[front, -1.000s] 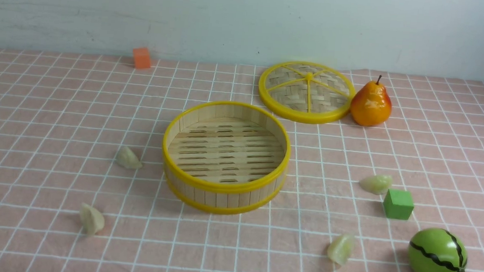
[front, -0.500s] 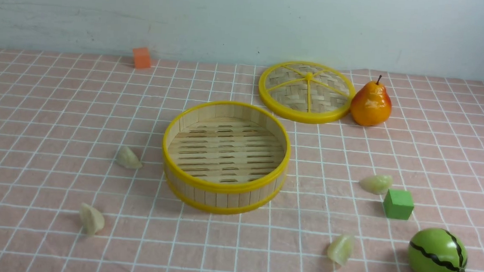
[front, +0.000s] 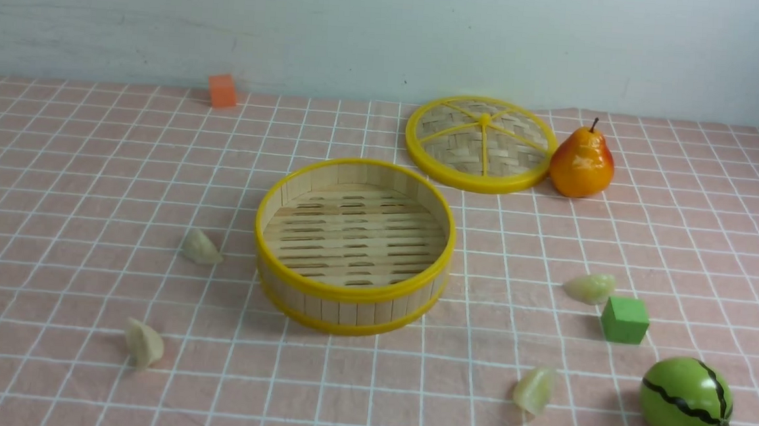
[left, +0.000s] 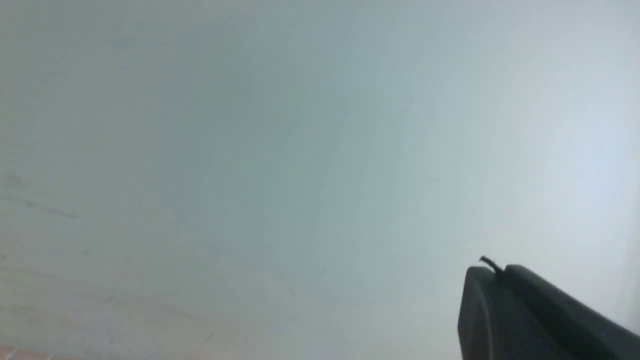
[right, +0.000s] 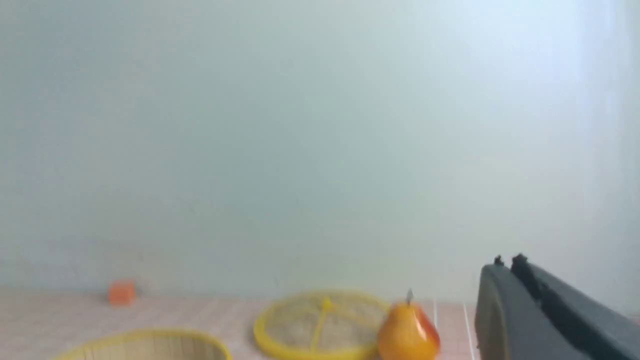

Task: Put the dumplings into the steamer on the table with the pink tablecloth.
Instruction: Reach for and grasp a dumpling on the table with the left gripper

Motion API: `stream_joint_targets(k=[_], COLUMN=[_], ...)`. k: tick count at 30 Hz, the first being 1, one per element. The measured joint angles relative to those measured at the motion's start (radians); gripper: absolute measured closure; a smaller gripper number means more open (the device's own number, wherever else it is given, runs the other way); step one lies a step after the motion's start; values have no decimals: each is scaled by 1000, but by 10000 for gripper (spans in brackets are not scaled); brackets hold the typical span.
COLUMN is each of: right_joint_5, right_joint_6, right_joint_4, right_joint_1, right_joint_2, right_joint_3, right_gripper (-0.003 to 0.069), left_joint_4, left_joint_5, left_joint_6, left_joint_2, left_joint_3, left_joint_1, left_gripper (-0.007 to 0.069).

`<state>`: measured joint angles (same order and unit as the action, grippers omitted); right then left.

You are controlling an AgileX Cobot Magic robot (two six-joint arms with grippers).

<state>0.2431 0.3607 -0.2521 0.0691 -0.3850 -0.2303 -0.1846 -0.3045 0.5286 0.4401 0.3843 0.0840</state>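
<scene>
Lying round the steamer (front: 347, 306) are four pale crescent dumplings (front: 201, 247); left claw (left: 492, 269), right claw (right: 506, 263) closed, empty.

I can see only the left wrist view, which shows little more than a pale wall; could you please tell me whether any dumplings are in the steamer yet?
Observer: None yet. In the front view the steamer is empty.
Operator: Thank you. Where are they lying, then?
Observer: Two dumplings lie to the robot's left of it and two to its right, all on the pink tablecloth.
Operator: Is anything crowding the ones on the right?
Observer: A green cube sits close beside the farther of those two. I cannot tell whether they touch.
</scene>
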Motion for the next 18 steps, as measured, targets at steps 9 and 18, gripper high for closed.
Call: stream_joint_targets(k=[9, 18], right_joint_5=[-469, -848], right_joint_6=[157, -96], right_joint_4=[-14, 103], right_joint_1=[51, 259], right_joint_2=[-456, -734], right_joint_3=[-208, -425], right_gripper=[669, 669], left_joint_4=[-28, 81], left_joint_5=[360, 850], left_joint_6=[250, 111], left_joint_2=[522, 837], left_joint_3=[222, 545], left_joint_1=[27, 112], left_gripper=[608, 606])
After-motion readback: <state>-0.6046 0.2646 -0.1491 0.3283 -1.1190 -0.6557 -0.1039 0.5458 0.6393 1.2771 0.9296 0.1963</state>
